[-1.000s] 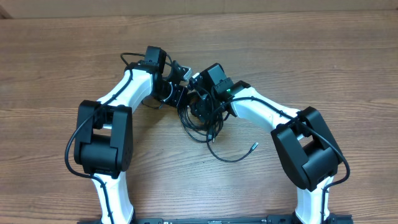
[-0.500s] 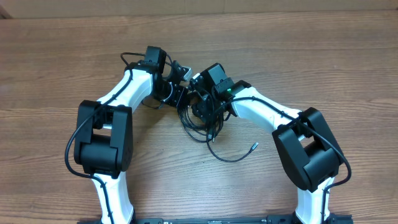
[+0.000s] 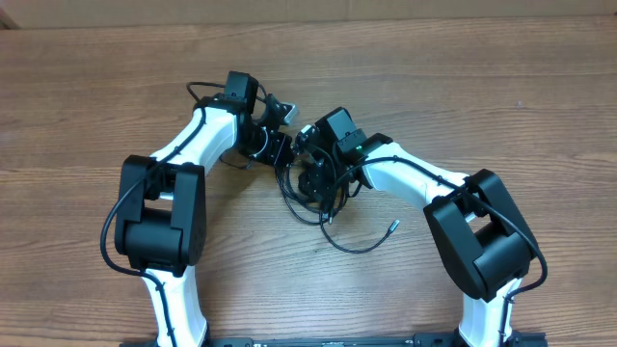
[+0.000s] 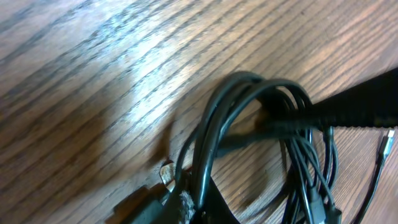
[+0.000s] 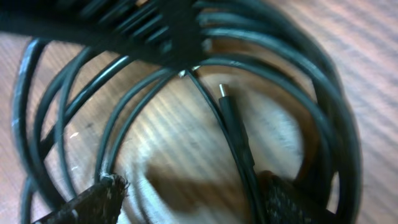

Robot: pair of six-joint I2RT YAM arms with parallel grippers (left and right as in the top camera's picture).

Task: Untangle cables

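Wooden table [image 3: 482, 77], near its middle: a tangle of black cables [image 4: 208, 143] lies on the boards. Over it the right gripper [image 3: 313, 180] has its jaws wide apart around several loops. Whether the left gripper [image 3: 280, 149] clasps any strand cannot be told.

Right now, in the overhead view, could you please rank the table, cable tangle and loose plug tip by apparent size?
Largest to smallest: table, cable tangle, loose plug tip.

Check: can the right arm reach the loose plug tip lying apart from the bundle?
Probably yes. The plug tip lies on bare wood with nothing over it, near the right forearm. The right gripper is in the cable bundle and must back out.
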